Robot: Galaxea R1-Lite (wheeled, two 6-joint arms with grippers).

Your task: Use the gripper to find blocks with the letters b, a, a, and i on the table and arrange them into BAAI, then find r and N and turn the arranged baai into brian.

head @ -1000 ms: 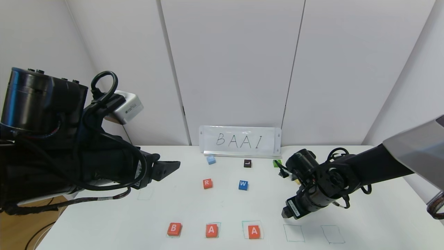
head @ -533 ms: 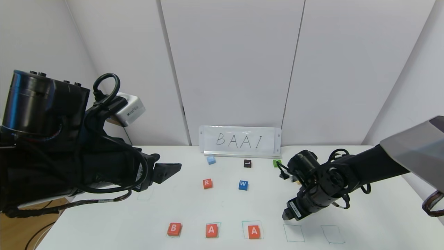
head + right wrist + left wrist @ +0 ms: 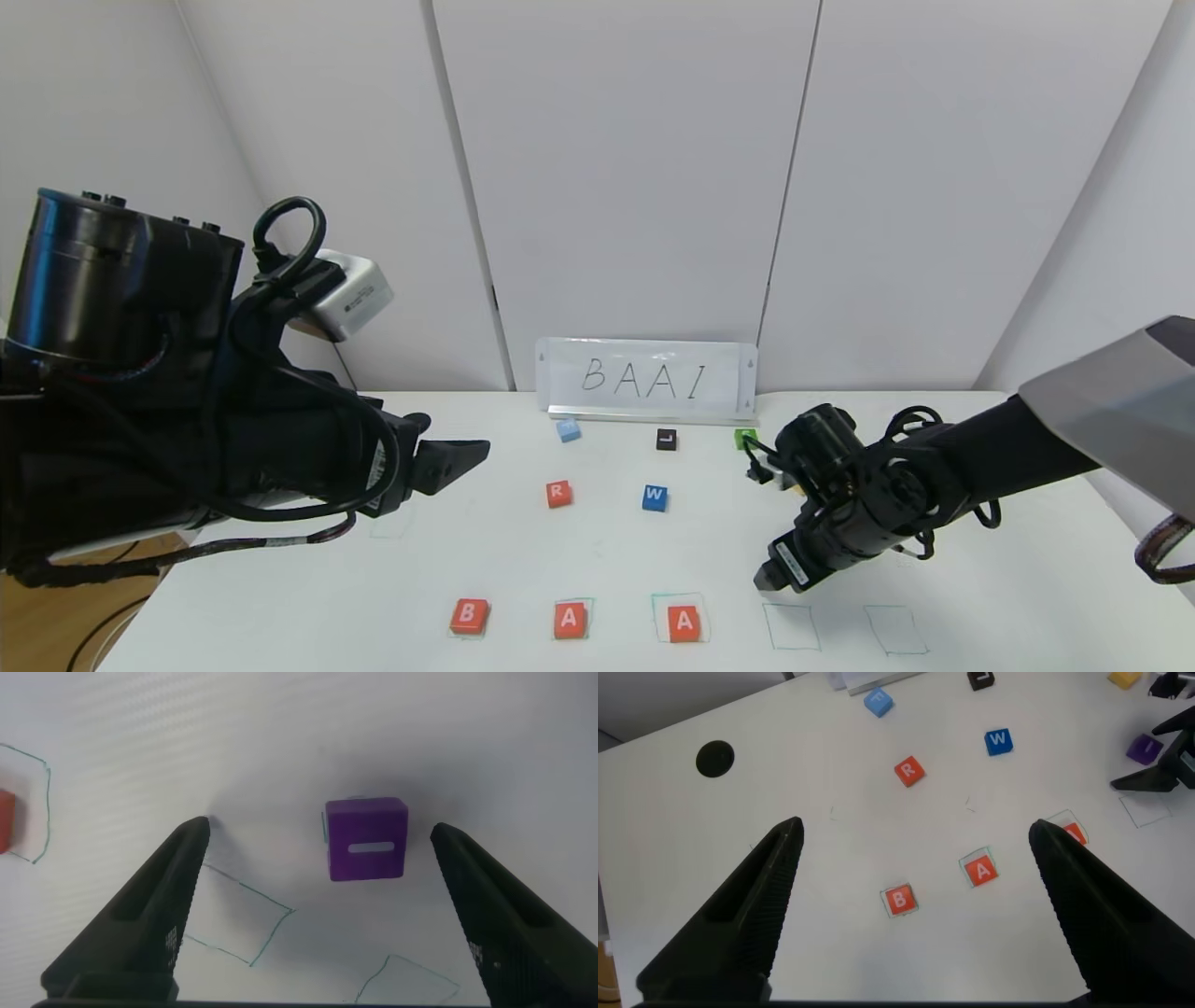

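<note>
Orange-red blocks B [image 3: 469, 616], A [image 3: 570, 620] and A [image 3: 683, 623] lie in a row at the front of the white table [image 3: 523, 560]. The R block [image 3: 558, 494] lies behind them. The purple I block [image 3: 365, 839] lies on the table between my right gripper's open fingers, below them and untouched. It is hidden behind the right arm in the head view but shows in the left wrist view [image 3: 1145, 749]. My right gripper [image 3: 770, 574] hovers just behind an empty green square [image 3: 792, 626]. My left gripper [image 3: 467, 455] is open and empty, held high at the left.
A BAAI sign [image 3: 646, 376] stands at the back. A blue W block [image 3: 654, 497], a light blue block [image 3: 568, 429], a dark L block [image 3: 666, 439] and a green block [image 3: 744, 438] lie behind the row. Another empty square [image 3: 895, 630] is at front right. A black hole [image 3: 715, 758] is at the left.
My right gripper has shifted slightly left and lower over the purple block. The left arm has barely moved. No block has moved.
</note>
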